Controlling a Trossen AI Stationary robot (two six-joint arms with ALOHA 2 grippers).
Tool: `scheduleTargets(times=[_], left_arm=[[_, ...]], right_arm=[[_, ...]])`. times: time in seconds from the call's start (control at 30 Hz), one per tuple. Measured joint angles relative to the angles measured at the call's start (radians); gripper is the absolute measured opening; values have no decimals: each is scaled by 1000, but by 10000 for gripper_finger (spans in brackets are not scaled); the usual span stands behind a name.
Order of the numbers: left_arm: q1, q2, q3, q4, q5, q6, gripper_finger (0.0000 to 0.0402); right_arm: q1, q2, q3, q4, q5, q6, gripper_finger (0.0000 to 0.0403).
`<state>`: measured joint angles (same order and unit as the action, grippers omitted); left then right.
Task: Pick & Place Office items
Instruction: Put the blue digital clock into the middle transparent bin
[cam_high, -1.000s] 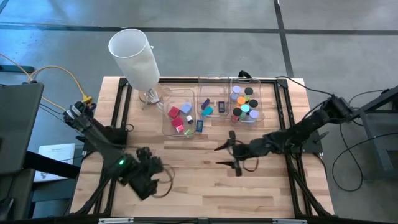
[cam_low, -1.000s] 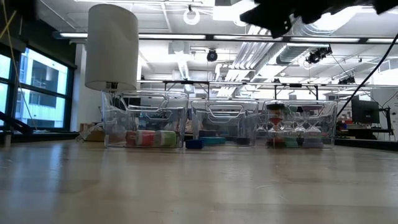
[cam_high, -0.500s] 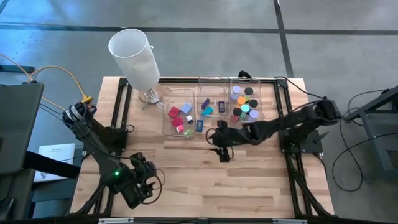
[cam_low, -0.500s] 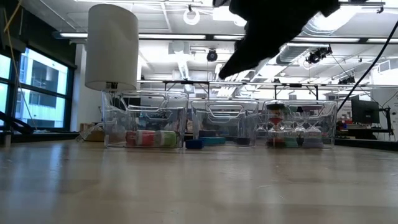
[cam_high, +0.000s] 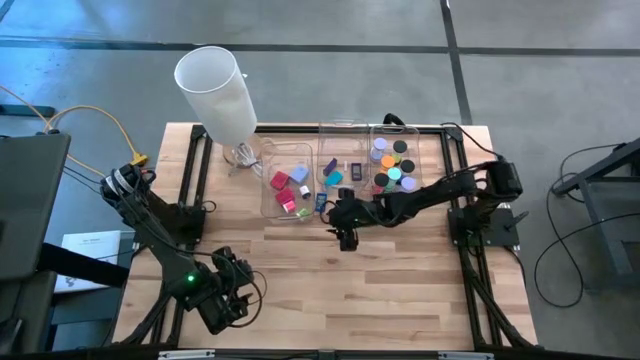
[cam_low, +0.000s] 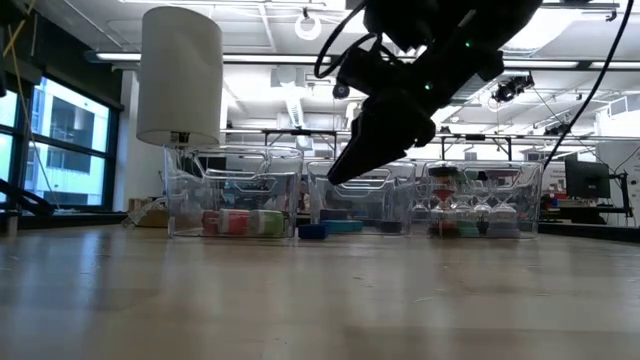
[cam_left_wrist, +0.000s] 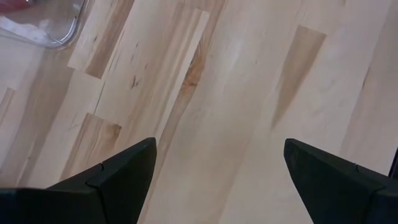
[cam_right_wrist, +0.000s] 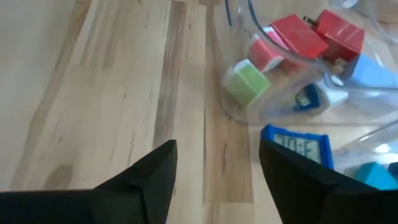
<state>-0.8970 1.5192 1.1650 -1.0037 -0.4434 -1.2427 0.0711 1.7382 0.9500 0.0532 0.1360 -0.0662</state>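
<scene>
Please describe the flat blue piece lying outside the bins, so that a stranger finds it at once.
Find the tall white cylinder at the table's back edge; three clear bins stand beside it. On the bare wood between the first two bins lies a dark blue rectangle, the only piece outside a bin, showing a pale display face.

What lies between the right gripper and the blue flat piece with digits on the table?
Only bare wood. In the right wrist view, the open right gripper faces the blue piece, which lies on the table beside the clear bin.

The high view looks straight down on the whole worktop (cam_high: 300, 270). The low view sits at worktop height, facing the far bins (cam_low: 235, 195). Each wrist view looks closely down at the wood; the right one shares the left bin.
</scene>
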Motion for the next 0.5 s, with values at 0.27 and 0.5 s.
scheduleTargets(times=[0.27,0.5], left_arm=[[0,0,0,12,-1,2,344],[0,0,0,12,-6,15,344]], right_arm=[[-27,17,0,49,14,-13,90],[-41,21,0,66,-39,-11,4]])
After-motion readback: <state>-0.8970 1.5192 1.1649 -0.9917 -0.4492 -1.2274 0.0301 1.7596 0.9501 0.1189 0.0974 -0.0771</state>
